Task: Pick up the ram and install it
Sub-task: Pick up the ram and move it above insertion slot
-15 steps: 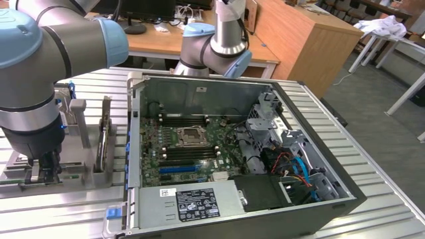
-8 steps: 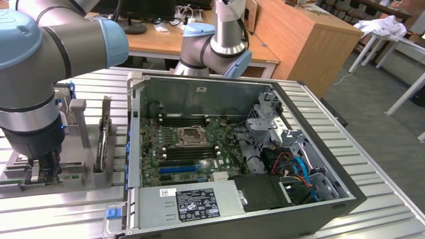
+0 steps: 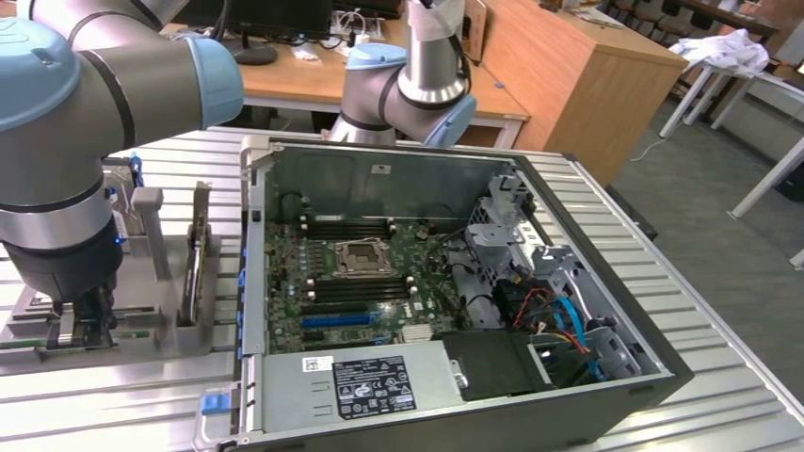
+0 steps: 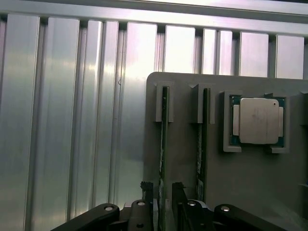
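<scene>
— How does the ram look from your end?

— On the wrist view I get the ram edge-on: a thin, dark green stick standing upright in a slot of the grey holder, running straight out ahead of the pincer. A second stick stands in the next slot, just beside it. A silver-capped processor lies in a pocket farther over.

— And the pincer?

— Spread, with one finger on either side of the ram. I can't tell whether either finger touches it.

— What does the exterior view add?

— It shows me the arm standing over the holder on the ribbed metal desk. The open computer case sits well apart from the pincer, towards the exterior view's right. Inside it I can see the motherboard, its CPU socket and a blue slot.
</scene>
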Robot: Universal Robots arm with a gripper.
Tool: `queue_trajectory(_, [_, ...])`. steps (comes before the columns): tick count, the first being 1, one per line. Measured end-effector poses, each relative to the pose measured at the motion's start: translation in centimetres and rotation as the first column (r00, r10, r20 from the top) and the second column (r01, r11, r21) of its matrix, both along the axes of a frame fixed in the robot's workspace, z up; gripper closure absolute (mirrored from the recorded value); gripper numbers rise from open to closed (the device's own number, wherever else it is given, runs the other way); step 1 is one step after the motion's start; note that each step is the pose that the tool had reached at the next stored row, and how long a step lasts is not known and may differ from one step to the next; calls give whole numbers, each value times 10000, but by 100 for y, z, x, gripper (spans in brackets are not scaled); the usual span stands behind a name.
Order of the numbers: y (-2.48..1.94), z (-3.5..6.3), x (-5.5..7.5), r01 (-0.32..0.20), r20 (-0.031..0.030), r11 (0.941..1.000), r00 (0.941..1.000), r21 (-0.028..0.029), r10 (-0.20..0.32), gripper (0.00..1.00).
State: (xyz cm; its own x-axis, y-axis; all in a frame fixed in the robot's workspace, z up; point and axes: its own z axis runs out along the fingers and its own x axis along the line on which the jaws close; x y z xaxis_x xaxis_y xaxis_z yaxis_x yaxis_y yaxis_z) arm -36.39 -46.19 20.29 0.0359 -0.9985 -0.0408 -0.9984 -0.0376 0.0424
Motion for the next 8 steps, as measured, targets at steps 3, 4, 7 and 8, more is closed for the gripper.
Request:
queue_trajectory(3, [0,0,0,0,0,10000,10000,0,0,70])
queue_trajectory(4, [0,0,0,0,0,10000,10000,0,0,71])
queue_trajectory(7, [0,0,0,1,0,10000,10000,0,-1,78])
queue_trajectory(8, [0,0,0,1,0,10000,10000,0,-1,78])
